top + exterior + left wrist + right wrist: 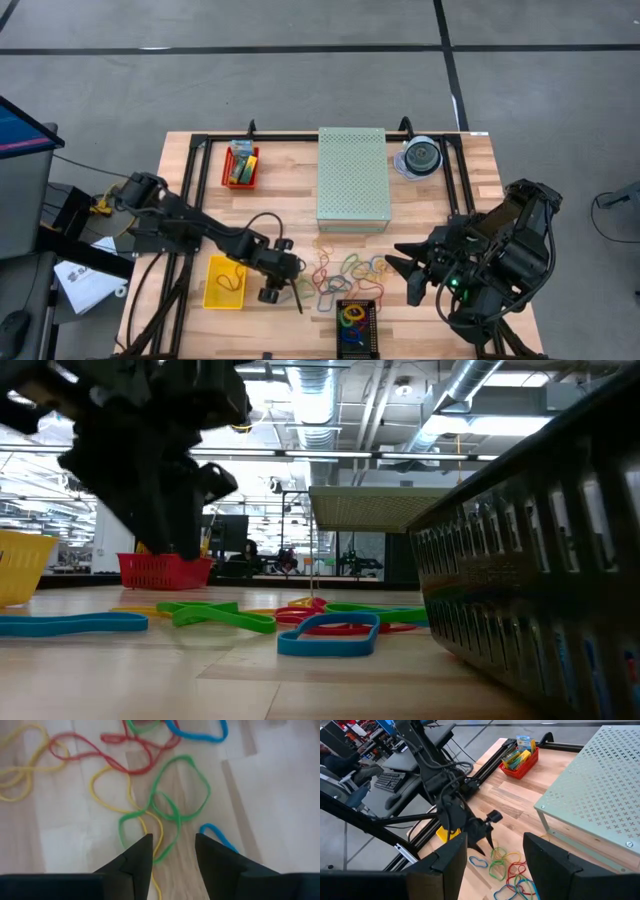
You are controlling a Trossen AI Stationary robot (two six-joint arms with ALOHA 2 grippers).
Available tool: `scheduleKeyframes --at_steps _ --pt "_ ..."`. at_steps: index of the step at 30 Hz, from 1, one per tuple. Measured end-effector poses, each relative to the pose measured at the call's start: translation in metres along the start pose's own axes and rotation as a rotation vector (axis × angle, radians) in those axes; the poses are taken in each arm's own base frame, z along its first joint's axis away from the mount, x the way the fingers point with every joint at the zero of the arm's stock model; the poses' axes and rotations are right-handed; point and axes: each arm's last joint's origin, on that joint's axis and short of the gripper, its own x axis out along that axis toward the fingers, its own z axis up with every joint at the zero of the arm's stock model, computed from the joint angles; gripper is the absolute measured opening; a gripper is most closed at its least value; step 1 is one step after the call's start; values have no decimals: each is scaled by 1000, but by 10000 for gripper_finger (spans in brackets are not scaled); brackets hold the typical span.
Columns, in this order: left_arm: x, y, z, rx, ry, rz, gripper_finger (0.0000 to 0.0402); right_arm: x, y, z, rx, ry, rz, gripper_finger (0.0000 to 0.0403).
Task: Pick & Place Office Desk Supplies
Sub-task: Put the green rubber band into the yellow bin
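Left tool (298, 297) down over the rubber bands (345, 275), fingers (134, 862) part-open with a gap between them, straddling a green band (170, 810) and a yellow band (107, 795) on the worktop (280, 200); nothing visibly gripped. A blue band (217, 836) lies just beside one fingertip. The loose pile spreads along the worktop's front middle, between the two arms. Yellow basket (225, 283) sits just left of the left tool; a black basket (357, 328) with some bands in it sits at the front edge. Right tool (408, 268) hangs to the right of the pile, fingers half-open, empty. Behind: pale green perforated box (352, 178), red basket (240, 166) holding crayon boxes (241, 160), and a clear disc case (421, 157).
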Motion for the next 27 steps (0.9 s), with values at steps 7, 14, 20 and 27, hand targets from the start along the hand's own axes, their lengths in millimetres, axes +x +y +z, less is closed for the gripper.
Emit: scheduleKeyframes --at_steps 7,14,20,27 --pt "18 0 -4 12 33 14 114 0 0 0 0 -1 0 191" --pt "24 -3 -3 15 18 5 95 0 0 0 1 0 0 191" --pt "26 -7 -6 28 5 -7 95 0 0 0 9 1 0 191" --pt "31 -7 -9 26 -4 5 95 0 0 0 11 2 0 191"
